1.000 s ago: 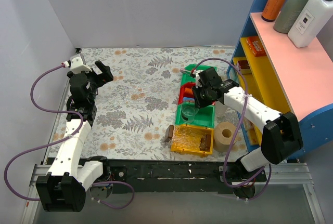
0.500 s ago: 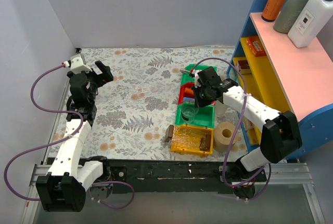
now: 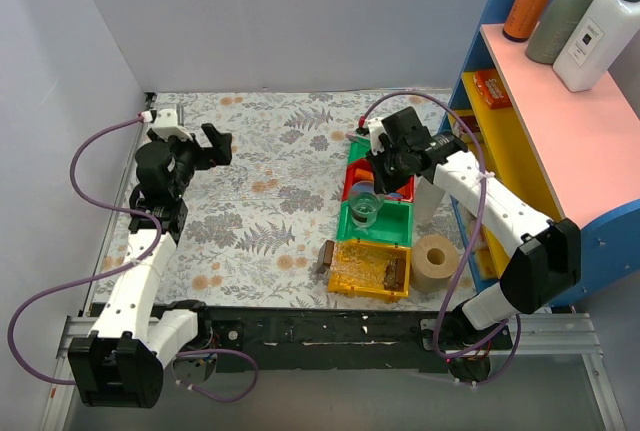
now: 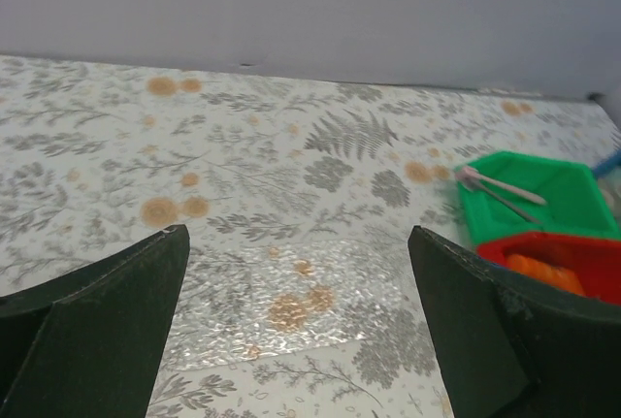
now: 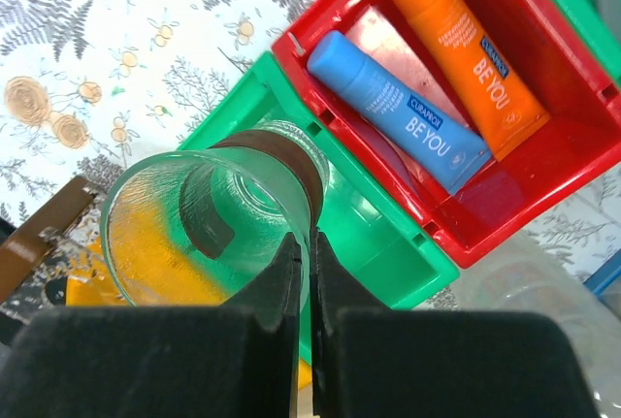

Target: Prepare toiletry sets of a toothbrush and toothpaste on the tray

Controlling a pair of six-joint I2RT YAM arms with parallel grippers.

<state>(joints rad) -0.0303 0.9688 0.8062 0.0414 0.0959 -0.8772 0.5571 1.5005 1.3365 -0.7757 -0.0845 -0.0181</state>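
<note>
My right gripper [image 3: 374,189] [image 5: 310,243] is shut on the rim of a clear glass cup [image 5: 209,214] [image 3: 363,207], held just above the near green bin [image 5: 388,243]. The blue toothpaste [image 5: 398,112] lies in the red bin [image 5: 543,195] beside an orange tube [image 5: 466,49]. Pale toothbrushes [image 4: 500,188] lie in the far green bin [image 3: 372,135]. The clear tray with brown end pieces [image 3: 327,251] sits over yellow at the near end of the bin row; one brown end shows in the right wrist view [image 5: 44,234]. My left gripper [image 3: 215,143] [image 4: 296,234] is open and empty above the floral table.
A toilet paper roll [image 3: 435,261] stands right of the tray. A blue, pink and yellow shelf [image 3: 540,141] with bottles on top fills the right side. A shiny rippled clear patch [image 4: 291,302] lies on the table below my left gripper. Walls close the back and left.
My right gripper has risen and pulled back a little with the cup, lifting it out of the near green bin. My left gripper has swung slightly to the right.
</note>
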